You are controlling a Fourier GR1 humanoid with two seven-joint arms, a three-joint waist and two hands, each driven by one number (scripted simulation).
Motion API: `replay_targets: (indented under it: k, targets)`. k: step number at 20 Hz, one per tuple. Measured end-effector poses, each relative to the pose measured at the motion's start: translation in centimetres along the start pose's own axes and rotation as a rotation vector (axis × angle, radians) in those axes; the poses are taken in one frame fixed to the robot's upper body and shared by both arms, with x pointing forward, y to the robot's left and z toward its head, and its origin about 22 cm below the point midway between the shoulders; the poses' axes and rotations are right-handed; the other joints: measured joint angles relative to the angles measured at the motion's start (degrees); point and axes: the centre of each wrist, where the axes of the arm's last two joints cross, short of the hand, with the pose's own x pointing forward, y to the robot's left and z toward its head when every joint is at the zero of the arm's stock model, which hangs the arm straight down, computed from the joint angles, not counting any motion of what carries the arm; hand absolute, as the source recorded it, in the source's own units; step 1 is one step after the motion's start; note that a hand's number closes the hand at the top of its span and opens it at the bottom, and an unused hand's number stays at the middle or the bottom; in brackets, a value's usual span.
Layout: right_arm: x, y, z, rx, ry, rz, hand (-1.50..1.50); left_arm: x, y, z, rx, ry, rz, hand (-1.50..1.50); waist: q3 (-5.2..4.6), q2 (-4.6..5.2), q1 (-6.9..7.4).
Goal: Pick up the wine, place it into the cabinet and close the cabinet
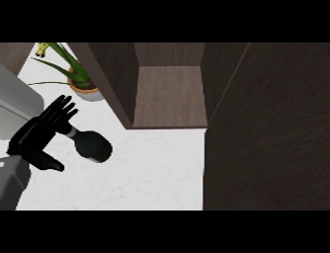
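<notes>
Wine (92, 144), standing left of open cabinet (169, 94); left hand (42, 132) beside it, fingers spread, ungripped—bottle risked tipping if nudged.

Dark wine bottle (92, 144) standing on white counter, cabinet (169, 94) open

1. You have one view only, from the robot's head, looking steeply down onto the white worktop (146, 173).
2. It faces forward toward the open cabinet (169, 94), whose dark door (284, 133) fills your right side.
3. It sits close: the left robot hand (40, 136) enters from the lower left edge, and a potted plant (77, 79) marks the upper left corner.
</notes>
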Motion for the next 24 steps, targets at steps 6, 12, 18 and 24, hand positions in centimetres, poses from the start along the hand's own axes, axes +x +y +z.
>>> replay_targets:
  k: [6, 12, 18, 24]
  targets:
    - [0.1, 0.3, -0.2, 0.004, -0.004, -0.003, -1.50, -1.7, -0.7, -0.2, 0.003, 0.031, -0.012, -1.50, -0.02, 0.04, -0.08]
    - [0.2, -0.3, -0.2, 0.007, -0.010, 0.008, -1.50, -3.2, -1.4, -1.0, 0.009, 0.052, -0.022, -1.50, -0.06, 0.22, -0.55]
    - [0.2, -0.3, -0.1, 0.004, -0.012, 0.012, -1.50, -4.6, -2.1, -0.8, 0.012, 0.066, -0.029, -1.50, -0.08, 0.25, -0.64]
    - [0.2, 0.1, -0.2, 0.007, -0.017, 0.017, -1.50, -6.1, -3.0, -0.8, 0.022, 0.078, 0.018, -1.50, -0.11, 0.34, -0.79]
